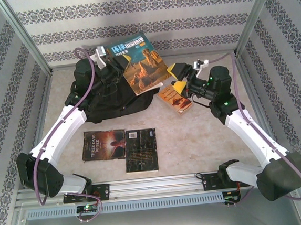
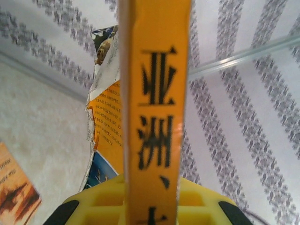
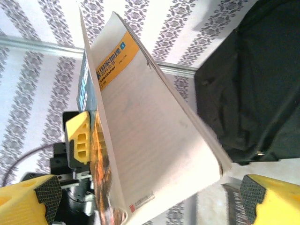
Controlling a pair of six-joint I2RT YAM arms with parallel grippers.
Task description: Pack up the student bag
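Top external: left claw [image 1: 110,56] pinched on magazine [image 1: 142,65]; right claw [image 1: 178,77] spread wide.
Below my left claw the student bag [image 1: 106,103] looks limp, light; I'd grab its rim.

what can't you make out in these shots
Bag opening: top view, magazine and left arm cover it.
Left gripper tips: left wrist view, magazine spine hides them.
Dark book title: top view, too small.
Orange book cover: top view, right gripper overlaps it; left wrist view, cut by edge.
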